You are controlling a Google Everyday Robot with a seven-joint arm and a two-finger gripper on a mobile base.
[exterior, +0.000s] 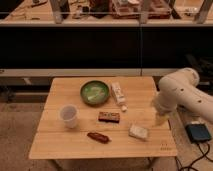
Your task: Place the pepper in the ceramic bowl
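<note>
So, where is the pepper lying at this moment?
In the camera view the pepper lies near the front edge of the table, just in front of the brown bar and right of the cup. The gripper hangs by its right edge.

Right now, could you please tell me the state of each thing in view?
pepper: lying on table, outside ceramic bowl.
ceramic bowl: upright, no pepper inside.
plastic cup: upright.
brown bar: lying flat.
white tube: lying flat.
gripper: at table's right edge, away from pepper.
</note>
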